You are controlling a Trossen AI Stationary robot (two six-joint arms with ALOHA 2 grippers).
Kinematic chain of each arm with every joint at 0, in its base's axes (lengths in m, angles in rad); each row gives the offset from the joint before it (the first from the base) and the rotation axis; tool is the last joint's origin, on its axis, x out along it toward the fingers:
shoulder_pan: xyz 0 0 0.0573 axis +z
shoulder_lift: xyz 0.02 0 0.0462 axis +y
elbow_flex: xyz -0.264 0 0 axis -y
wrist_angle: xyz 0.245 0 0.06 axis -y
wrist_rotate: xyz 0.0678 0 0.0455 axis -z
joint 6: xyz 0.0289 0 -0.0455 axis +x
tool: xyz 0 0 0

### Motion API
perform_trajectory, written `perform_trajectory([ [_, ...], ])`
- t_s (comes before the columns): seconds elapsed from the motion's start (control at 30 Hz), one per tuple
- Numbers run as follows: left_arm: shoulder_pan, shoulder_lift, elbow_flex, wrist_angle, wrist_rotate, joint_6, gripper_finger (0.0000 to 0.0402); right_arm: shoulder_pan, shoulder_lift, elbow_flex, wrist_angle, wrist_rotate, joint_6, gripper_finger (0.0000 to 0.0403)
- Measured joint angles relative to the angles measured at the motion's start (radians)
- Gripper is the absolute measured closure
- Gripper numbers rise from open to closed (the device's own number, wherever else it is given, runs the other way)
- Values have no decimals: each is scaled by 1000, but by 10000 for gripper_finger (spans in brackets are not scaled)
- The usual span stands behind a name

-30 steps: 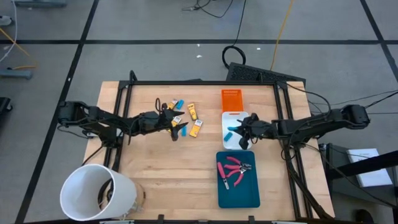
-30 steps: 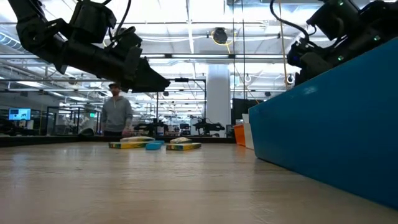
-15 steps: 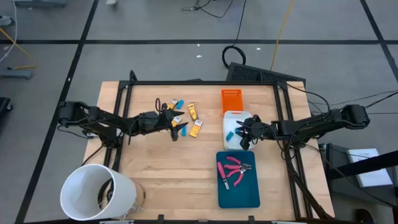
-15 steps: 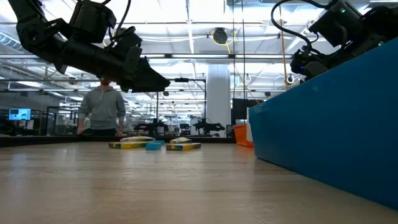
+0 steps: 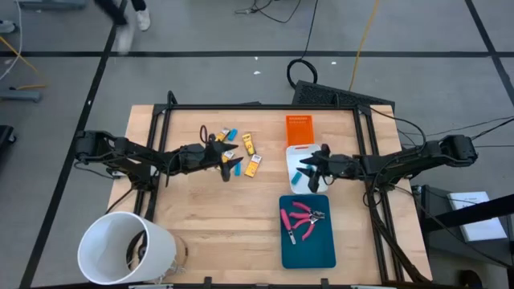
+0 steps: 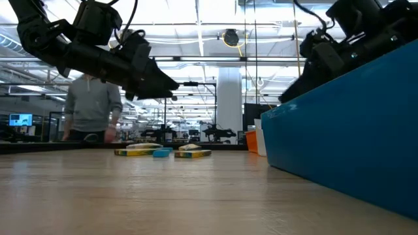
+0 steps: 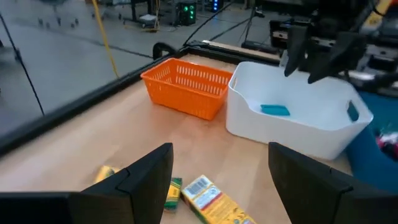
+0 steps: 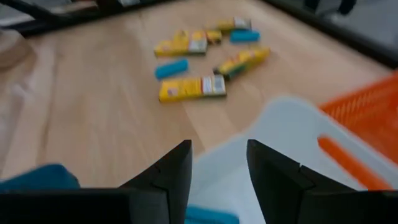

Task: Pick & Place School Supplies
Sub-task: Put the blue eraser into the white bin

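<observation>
Hovering over the white tray [image 5: 295, 152], my right gripper [image 5: 313, 163] has its fingers [image 8: 168, 177] parted with nothing between them, well above the tray's inner floor. Two light-blue pieces [image 7: 275, 110] lie inside that tray, one near the middle and one [image 7: 352, 111] toward its left side. My left gripper [image 5: 234, 166] hangs above the table near the loose pile, its fingers [image 7: 146, 180] spread wide and empty. Below and ahead of it on the wood lie the yellow-orange pieces [image 5: 253, 165] and more light-blue pieces [image 5: 232, 132], all close together on the left half of the table [image 5: 201, 209]. The pink-red scissor-like tools [image 5: 302, 218] rest inside the teal tray [image 5: 307, 253], just beside the white tray, and the orange tray [image 5: 298, 128] stands on that tray's other side. A white bucket [image 5: 125, 249] sits at the table's near left corner. A person [image 6: 90, 108] stands in the room behind the table.
</observation>
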Motion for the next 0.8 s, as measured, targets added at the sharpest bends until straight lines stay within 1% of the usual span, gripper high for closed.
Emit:
perform_trajectory([
  [0.07, 0, 0, 5, -40, 0, -64, 135, 0, -5, 0, 38, 0, -31, 256],
  [0.1, -1, 0, 16, -97, 1, -97, 135, 0, -8, 0, 58, 0, -46, 257],
  [0.2, -16, 0, 72, -356, 15, -201, 135, -1, -24, 0, 108, 1, -95, 257],
  [0.3, -48, 6, 159, -644, 8, -292, 135, -1, -39, 0, 150, 2, -144, 258],
  [0.4, -81, 11, 238, -832, -4, -394, 135, -4, -56, 0, 189, 2, -190, 260],
  [0.57, -122, 34, 328, -982, -51, -495, 135, -22, -87, 0, 242, 3, -200, 261],
  [0.7, -126, 77, 363, -996, -61, -581, 135, -22, -106, 0, 248, 3, -201, 261],
  [0.8, -126, 141, 383, -1008, -54, -641, 135, -22, -122, 0, 245, 3, -204, 262],
])
